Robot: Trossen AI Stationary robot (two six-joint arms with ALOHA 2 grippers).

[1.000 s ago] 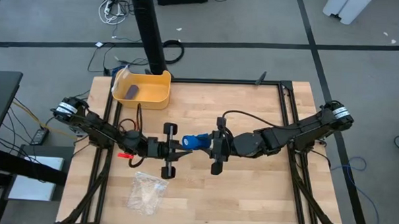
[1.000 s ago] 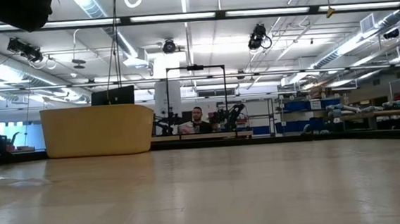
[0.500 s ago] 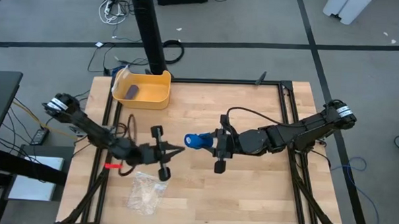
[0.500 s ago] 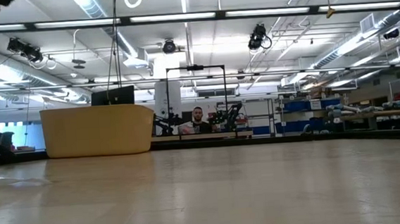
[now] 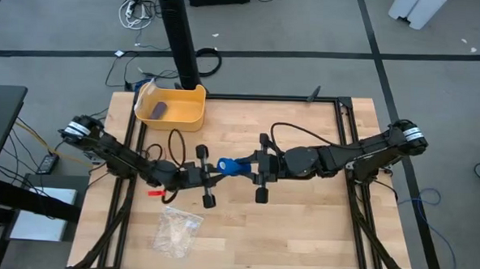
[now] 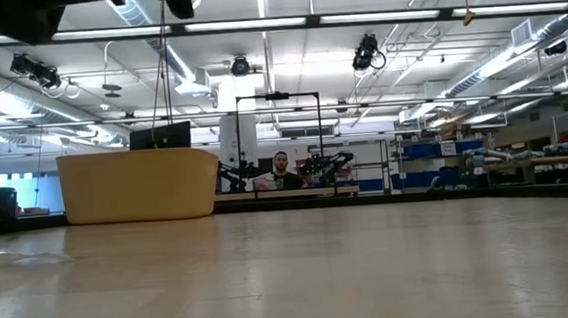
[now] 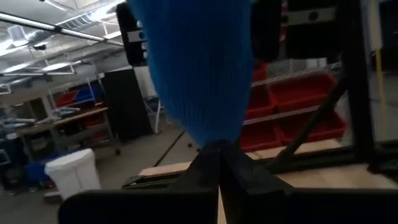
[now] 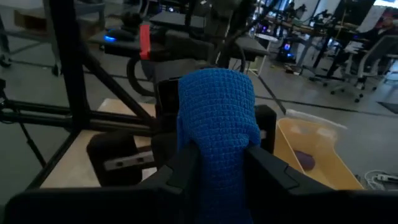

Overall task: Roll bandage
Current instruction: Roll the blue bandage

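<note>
High view: both arms meet at frame centre over the table [image 5: 301, 226]. Right gripper [image 5: 240, 167] clamps the bandage [image 5: 228, 166], a blue roll, just left of centre. Left gripper [image 5: 216, 171] comes in from the left w/ fingertips at the roll's lower left end. Yellow bin [image 5: 171, 106] upper left holds a dark block [image 5: 158, 109]; plastic bag [image 5: 176, 230] lies lower left

Low view: bin [image 6: 138, 185] at left on the table [image 6: 292, 279]; a person [image 6: 281, 171] sits far behind, centre

Left wrist view: bandage [image 7: 193, 68] fills the upper centre; fingers [image 7: 219, 163] closed to a point at its bottom end

Right wrist view: bandage [image 8: 216, 134] at centre, pinched between the two fingers [image 8: 183, 168]; bin [image 8: 314, 152] at right
</note>
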